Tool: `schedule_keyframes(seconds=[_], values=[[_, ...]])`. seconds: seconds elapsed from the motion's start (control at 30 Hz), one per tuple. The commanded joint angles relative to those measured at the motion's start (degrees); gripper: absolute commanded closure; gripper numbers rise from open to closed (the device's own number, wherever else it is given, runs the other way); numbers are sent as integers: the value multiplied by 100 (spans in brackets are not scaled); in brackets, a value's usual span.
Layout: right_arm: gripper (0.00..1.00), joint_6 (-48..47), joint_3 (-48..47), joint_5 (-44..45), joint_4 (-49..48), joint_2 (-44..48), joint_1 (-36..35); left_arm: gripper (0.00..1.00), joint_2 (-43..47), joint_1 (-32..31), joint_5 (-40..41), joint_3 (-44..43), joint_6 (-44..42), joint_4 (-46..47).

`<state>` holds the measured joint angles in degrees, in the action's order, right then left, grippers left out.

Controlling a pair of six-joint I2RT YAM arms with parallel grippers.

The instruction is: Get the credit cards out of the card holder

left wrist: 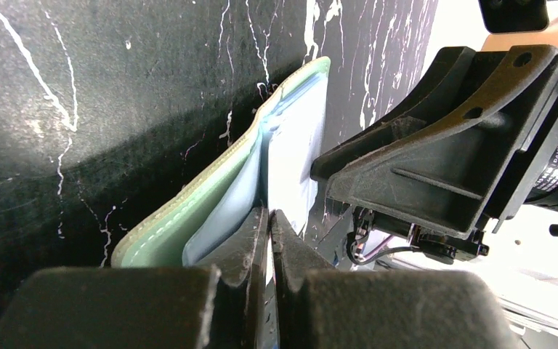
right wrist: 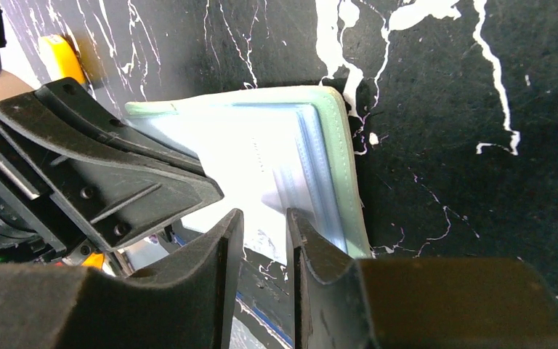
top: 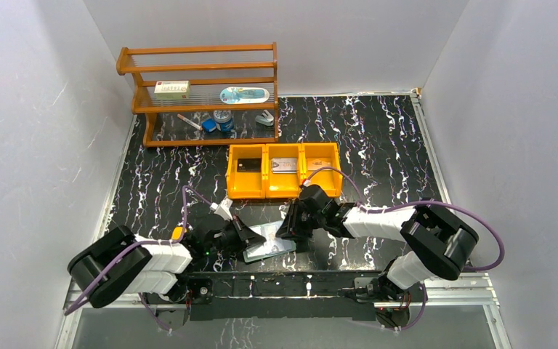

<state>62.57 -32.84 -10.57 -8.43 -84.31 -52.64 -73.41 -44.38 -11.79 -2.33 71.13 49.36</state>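
Boxed in by plain white walls (top: 29,109) on three sides. Floored with a black, white-veined table (top: 378,131), bearing a wooden shelf rack (top: 203,107) far left.

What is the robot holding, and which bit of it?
The left end effector pinches the card holder by the near edge of a pale inner pocket. The right end effector stands open at its edge, apparently gripping nothing.
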Motion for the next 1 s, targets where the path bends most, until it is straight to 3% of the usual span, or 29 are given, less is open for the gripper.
schedule_keyframes(seconds=[0.0, 0.27, 0.73, 0.97], values=[[62, -343, 28, 534, 972, -120, -42, 100, 509, -10, 254, -57, -244, -519], [62, -342, -24, 573, 992, -125, -43, 100, 1154, 13, 431, -123, -439, -1442], [61, -976, -533, 476, 808, 787, -69, 100, 961, 17, 375, -426, -623, -1945], [60, -1000, -716, -457, 260, 192, -67, 100, 987, 17, 379, -439, -626, -1990]])
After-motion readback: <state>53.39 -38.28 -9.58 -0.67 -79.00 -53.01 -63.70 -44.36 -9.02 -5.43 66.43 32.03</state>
